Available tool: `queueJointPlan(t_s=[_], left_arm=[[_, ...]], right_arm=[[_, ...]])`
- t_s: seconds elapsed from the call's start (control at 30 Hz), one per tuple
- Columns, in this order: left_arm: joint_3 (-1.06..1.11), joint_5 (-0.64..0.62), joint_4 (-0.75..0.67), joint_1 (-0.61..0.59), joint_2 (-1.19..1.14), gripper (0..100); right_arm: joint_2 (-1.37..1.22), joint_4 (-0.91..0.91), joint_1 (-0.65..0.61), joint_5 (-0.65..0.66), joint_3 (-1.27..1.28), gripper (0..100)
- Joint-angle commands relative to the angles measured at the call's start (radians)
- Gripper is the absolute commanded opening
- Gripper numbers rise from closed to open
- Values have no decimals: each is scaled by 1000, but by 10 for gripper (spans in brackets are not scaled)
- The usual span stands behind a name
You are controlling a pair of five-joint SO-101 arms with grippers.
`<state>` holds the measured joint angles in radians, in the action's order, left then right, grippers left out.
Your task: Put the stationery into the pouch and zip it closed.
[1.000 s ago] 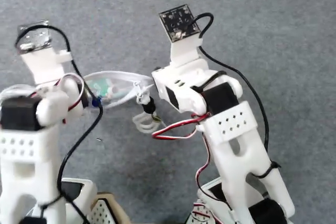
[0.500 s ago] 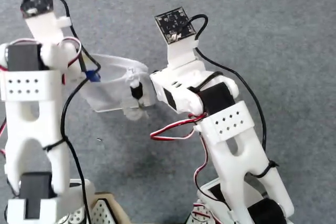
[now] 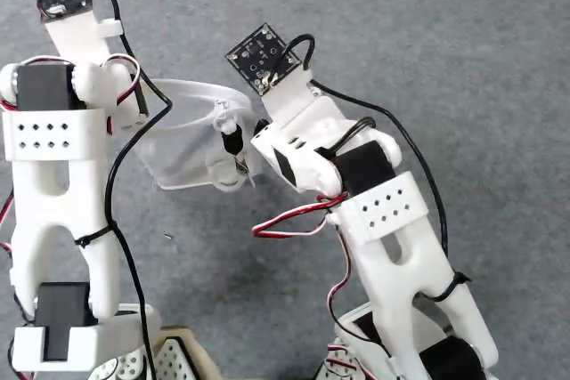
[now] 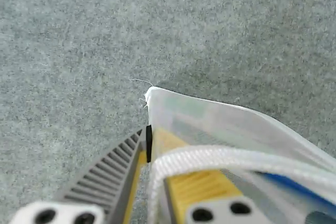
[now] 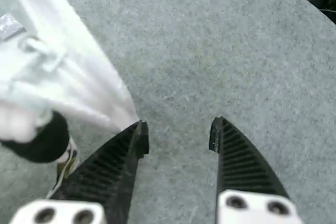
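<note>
A translucent white pouch [image 3: 189,150] hangs above the grey mat, held up by one edge. My left gripper [image 3: 144,118] is shut on that edge; in the left wrist view the left gripper [image 4: 148,141] pinches the pouch [image 4: 220,121] just below its corner. Blue stationery [image 4: 191,184] shows through the fabric. A black dangling pull [image 3: 232,143] hangs at the pouch's other side. My right gripper [image 3: 239,163] is beside it. In the right wrist view the right gripper [image 5: 178,129] is open with bare mat between its fingers, one fingertip [image 5: 137,132] touching the pouch [image 5: 68,77] next to the pull [image 5: 43,142].
Grey felt mat [image 3: 463,86] covers the table, with free room to the right and behind. Both arm bases stand at the near edge [image 3: 80,344]. Loose red and white cables [image 3: 294,220] hang under the right arm.
The left arm still holds the pouch up off the mat. The right arm's wrist has swung left toward the pouch.
</note>
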<state>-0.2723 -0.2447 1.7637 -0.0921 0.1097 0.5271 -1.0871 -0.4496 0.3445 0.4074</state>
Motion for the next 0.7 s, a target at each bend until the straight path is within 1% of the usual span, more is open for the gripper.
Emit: queueJointPlan(t_s=[0.0,0.23,0.4,0.53,0.67], left_arm=[[48,11,-5,31,-41,29],[48,12,-5,30,-43,29],[48,11,-5,31,-44,29],[48,11,-5,33,-48,29],[48,11,-5,30,-46,29]], right_arm=[[10,9,-37,8,15,201],[39,-135,-126,8,1,201],[102,-204,-198,-2,-64,201],[114,-224,-256,-48,-96,201],[117,-226,-279,-69,-94,201]])
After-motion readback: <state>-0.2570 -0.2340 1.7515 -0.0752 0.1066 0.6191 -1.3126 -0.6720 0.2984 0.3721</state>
